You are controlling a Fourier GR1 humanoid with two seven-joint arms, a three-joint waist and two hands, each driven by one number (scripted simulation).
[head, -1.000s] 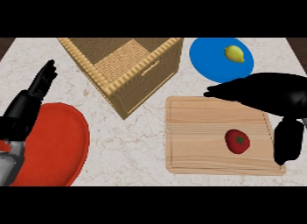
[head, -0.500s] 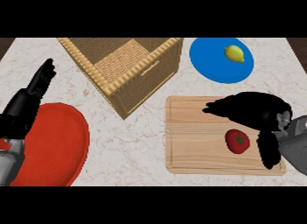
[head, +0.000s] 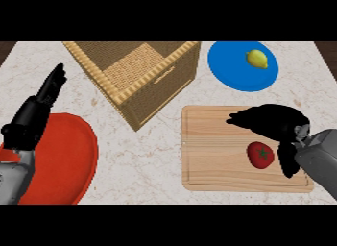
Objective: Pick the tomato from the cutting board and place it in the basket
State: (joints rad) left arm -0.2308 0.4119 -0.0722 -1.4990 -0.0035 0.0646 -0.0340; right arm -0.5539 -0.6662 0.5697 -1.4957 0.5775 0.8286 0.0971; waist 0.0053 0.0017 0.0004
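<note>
- A red tomato [head: 261,154] lies on a wooden cutting board [head: 213,149] at the table's lower right, toward the board's right side.
- The right hand [head: 273,122] hovers at the tomato's 12 o'clock, palm over the board, with one dark finger hanging down at the tomato's 3 o'clock. The fingers are spread and hold nothing; whether they touch the tomato is unclear.
- A woven basket [head: 139,72] sits at 11 o'clock from the board, a narrow gap away.
- A blue plate [head: 231,65] carrying a lemon [head: 257,58] lies at the board's 12 o'clock.
- The left hand [head: 36,113] rests open, fingers up, at the far left, over a red plate [head: 71,158].
- Risk, as a judgement: the tomato is round, so a close landing off-centre could roll it across the board or squeeze it out sideways.
</note>
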